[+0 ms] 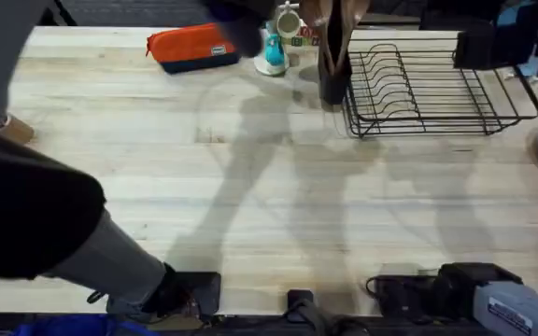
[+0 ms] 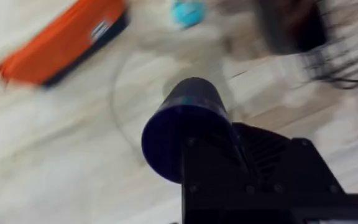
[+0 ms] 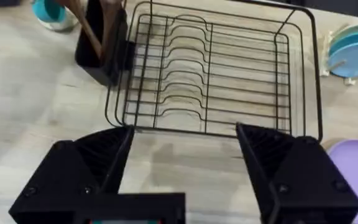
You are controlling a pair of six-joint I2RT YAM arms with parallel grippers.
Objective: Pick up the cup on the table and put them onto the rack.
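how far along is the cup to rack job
Done: the cup is off the table, gripped by the left gripper and held in the air. In hand: carrying it; the rack lies ahead beyond the cup. Left: setting it in the rack, which has no cup yet. The right gripper waits open, facing the rack.

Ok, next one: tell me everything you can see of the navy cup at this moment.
The cup is a plain dark navy tumbler, smooth like plastic, without handle and slightly tapered. The left wrist view shows it lying sideways in the left gripper, one black finger across its side, its open end toward the camera. It hangs above the pale wooden table, not touching it, well short of the black wire rack. Its opening can be seen.
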